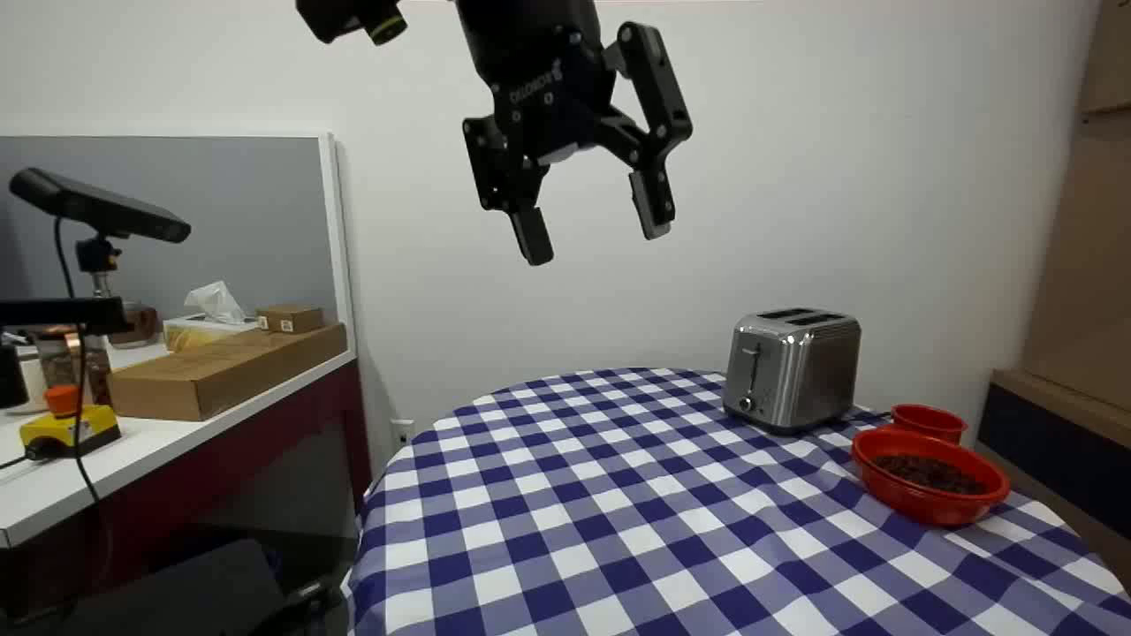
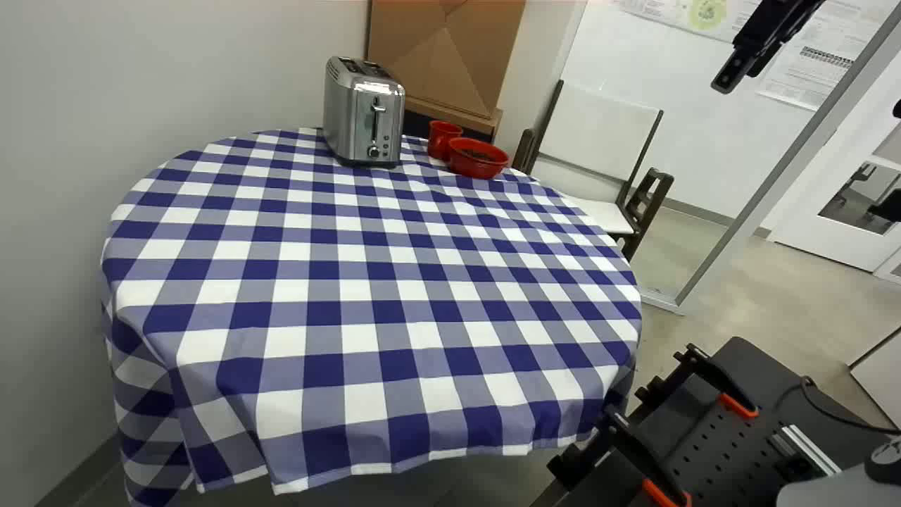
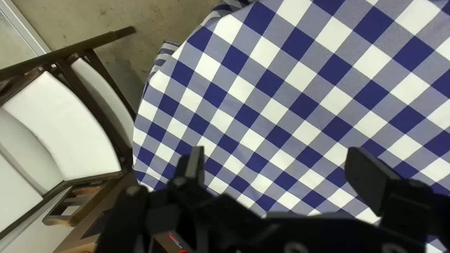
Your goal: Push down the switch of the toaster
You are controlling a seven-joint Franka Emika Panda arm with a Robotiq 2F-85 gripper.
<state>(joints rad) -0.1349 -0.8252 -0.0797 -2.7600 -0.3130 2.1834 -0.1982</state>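
Observation:
The shiny silver toaster [image 1: 808,375] stands upright on the checkered table, near the wall. It also shows in an exterior view [image 2: 345,116]. Its narrow end carries the switch, a small lever [image 1: 751,351] in a vertical slot, with a round knob below. The lever [image 2: 379,109] sits near the top of its slot. My gripper [image 1: 595,243] is open and empty, high above the table and well apart from the toaster. In the wrist view the open fingers [image 3: 276,154] have only tablecloth below them. The toaster is out of the wrist view.
The table [image 1: 565,495] has a blue and white checkered cloth. A red bowl [image 1: 919,503] with dark bits and a red mug [image 2: 442,137] stand beside the toaster. A chair [image 2: 588,134] stands at the table's edge. A white counter [image 1: 71,477] holds boxes and a camera.

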